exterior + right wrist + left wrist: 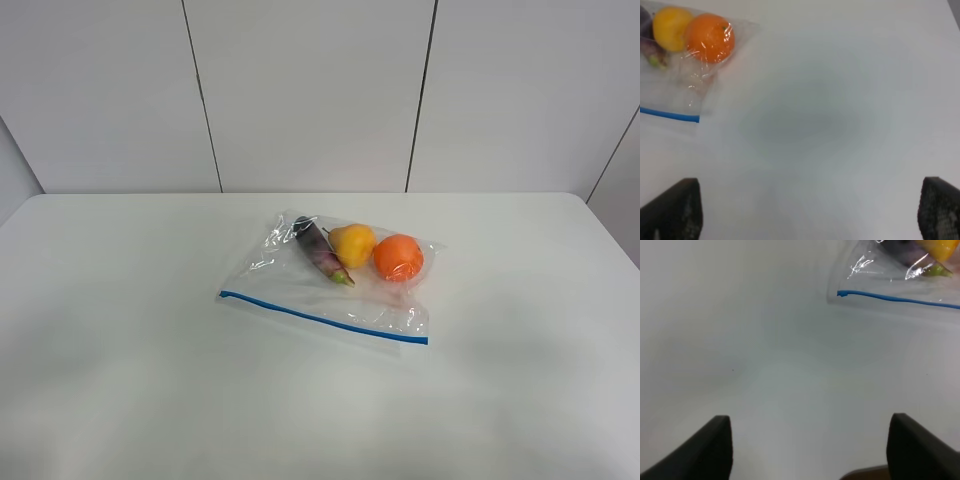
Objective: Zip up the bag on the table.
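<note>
The clear plastic bag lies flat in the middle of the white table. Its blue zipper strip runs along the near edge. Inside are a purple eggplant, a yellow pear and an orange. Neither gripper shows in the exterior view. In the left wrist view my left gripper is open above bare table, short of the strip's left end. In the right wrist view my right gripper is open, with the bag and orange off to one side.
Grey wall panels stand behind the table's far edge. The table's rounded right corner shows at the back. White tabletop surrounds the bag on all sides.
</note>
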Motion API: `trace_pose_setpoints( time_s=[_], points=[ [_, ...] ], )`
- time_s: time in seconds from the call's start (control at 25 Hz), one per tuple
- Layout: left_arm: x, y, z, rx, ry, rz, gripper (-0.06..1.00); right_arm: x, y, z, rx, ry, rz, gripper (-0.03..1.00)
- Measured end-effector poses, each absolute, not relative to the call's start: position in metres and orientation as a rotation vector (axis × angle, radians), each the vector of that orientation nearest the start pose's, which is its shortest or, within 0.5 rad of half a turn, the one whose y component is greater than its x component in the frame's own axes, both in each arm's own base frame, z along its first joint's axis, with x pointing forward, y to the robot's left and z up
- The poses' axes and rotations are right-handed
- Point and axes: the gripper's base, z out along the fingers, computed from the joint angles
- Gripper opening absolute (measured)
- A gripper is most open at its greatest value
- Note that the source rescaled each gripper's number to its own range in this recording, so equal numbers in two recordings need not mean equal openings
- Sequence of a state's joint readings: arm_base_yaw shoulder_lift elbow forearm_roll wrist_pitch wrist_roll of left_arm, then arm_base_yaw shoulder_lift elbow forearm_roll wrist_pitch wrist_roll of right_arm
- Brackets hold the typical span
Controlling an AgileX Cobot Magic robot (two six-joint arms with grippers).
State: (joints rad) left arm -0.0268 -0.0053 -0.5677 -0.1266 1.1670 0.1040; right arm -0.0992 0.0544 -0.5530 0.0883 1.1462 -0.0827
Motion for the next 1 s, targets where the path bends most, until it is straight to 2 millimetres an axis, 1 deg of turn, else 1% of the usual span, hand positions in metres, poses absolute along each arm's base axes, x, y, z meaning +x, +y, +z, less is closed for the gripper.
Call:
trace_pose_setpoints(
  time_s=[0.16,1.0],
  points=[
    [-0.0192,-0.0101,0.2876,0.155,2.067,-0.104,1.0,-0.006,0.0072,0.2797,0.012,2.13,-0.009,1.0],
    [-0.0192,-0.0101,0.2876,0.155,2.067,-0.104,1.0,-0.0054,0.0067,0.2809,0.014,2.113,-0.017,1.0]
  ],
)
